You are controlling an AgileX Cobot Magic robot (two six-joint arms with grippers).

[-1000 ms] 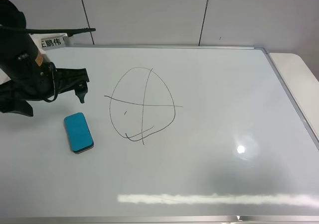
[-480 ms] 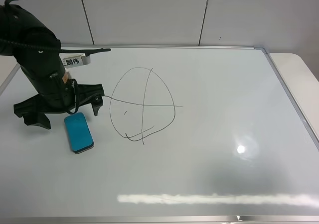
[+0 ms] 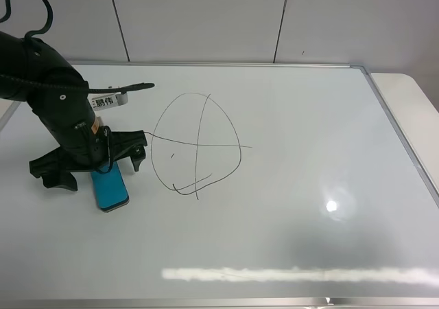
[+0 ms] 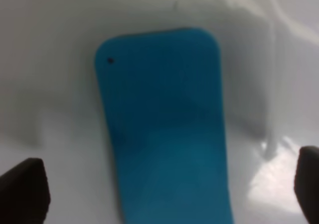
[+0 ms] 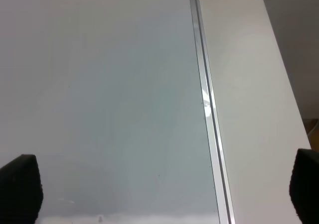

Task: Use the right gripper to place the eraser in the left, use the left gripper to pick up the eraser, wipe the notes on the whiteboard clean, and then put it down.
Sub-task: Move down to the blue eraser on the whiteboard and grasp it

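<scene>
- We find the eraser (image 3: 113, 191) lying flat, teal side up, on the left part of the whiteboard (image 3: 309, 185). It is near the notes (image 3: 197, 144) but apart from them.
- The left gripper (image 3: 96, 170) hangs directly over the eraser with its fingers spread wide, one on each side of the block.
- In the left wrist view the eraser (image 4: 159, 119) sits between the two dark tips with bare board showing on both sides, so we judge nothing is pinched yet.
- The right gripper (image 5: 162, 186) is outside the high view. Its own camera shows its fingers spread and empty, over the board beside the silver frame (image 5: 207, 109).
- We judge that bringing the open left gripper down over the eraser is done and that the pick-up is the step in hand.
- Closing on the eraser, lifting, wiping and putting it down all remain. The notes are whole, with no stroke smeared.
</scene>
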